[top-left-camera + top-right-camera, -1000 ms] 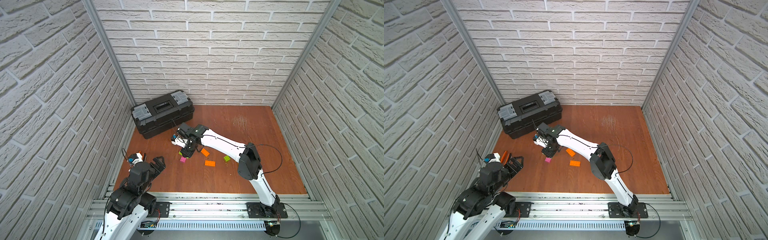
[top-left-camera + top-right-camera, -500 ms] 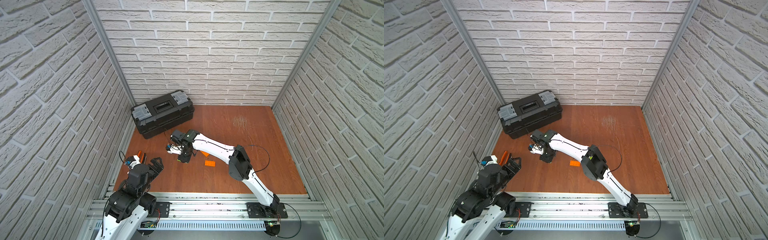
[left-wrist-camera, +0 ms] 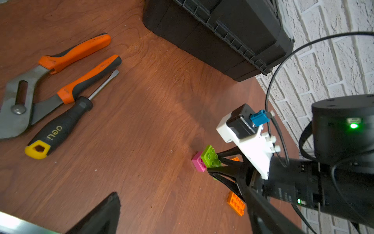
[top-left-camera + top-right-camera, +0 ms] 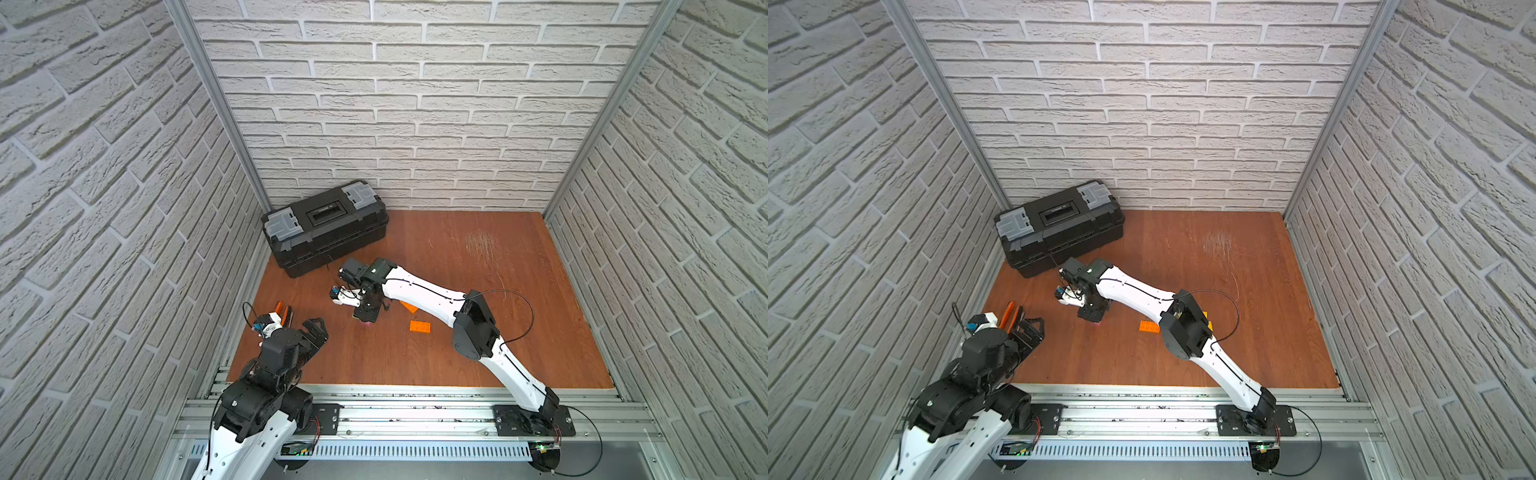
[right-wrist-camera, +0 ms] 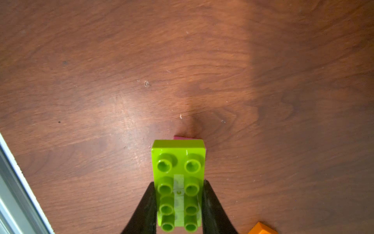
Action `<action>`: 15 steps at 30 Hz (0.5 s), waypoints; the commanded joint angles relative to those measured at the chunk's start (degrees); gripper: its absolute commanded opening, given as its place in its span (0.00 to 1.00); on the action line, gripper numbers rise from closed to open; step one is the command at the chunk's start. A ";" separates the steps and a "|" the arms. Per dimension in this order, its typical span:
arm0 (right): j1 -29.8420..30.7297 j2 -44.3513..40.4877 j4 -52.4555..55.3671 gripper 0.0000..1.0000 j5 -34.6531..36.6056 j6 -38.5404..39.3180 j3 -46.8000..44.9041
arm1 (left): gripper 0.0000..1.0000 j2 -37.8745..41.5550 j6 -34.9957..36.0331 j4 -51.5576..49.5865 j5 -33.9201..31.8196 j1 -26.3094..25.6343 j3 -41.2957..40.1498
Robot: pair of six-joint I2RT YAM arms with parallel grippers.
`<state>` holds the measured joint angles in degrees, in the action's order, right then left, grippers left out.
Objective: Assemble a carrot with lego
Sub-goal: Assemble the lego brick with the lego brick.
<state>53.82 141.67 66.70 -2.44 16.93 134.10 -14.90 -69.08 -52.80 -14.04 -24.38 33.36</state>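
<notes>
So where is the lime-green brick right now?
In both wrist views the lime-green brick, clamped in the right gripper, sits over the pink brick, left of the flat orange brick, in front of the toolbox.

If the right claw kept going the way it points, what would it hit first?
The right gripper points down at the table, shut on the lime-green brick. That brick would likely meet the pink brick under its far end first; whether they already touch is unclear.

"deli" on screwdriver handle [image 3: 58,129]
</notes>
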 commanded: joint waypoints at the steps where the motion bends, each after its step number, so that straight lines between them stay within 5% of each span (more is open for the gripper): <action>1: -0.31 1.16 0.18 0.02 0.64 -0.24 1.20 | 0.98 -0.13 0.35 0.63 0.15 0.38 -1.52; 15: -1.61 2.57 0.36 0.02 1.57 -2.74 1.58 | 0.98 -0.11 0.17 1.37 0.68 0.35 -3.22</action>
<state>52.82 143.83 66.70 -1.30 15.38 134.19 -14.90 -69.10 -52.73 -13.56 -24.38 30.94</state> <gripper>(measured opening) 0.324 0.979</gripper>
